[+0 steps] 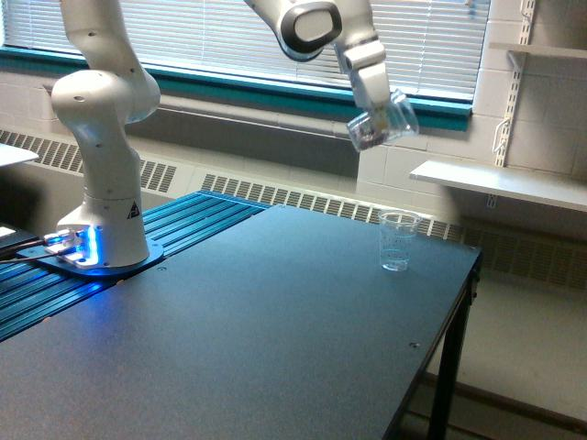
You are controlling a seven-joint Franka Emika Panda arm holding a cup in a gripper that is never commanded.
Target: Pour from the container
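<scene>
Exterior view: tool (pixel 374 117) grips the container (pixel 385 119), tilted, high above the worktop (pixel 275 312). Below it, slightly rightward, stands the measuring cup (pixel 397 240), seemingly empty; pouring apparently remains undone.

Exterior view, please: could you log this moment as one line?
gripper: shut on container | container: tilted, airborne | small marked cup: upright on table

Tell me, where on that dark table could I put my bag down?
Nearly anywhere: the table is bare between the robot's base and the small cup. Avoid the corner around that cup, where the gripper holds the container overhead.
</scene>
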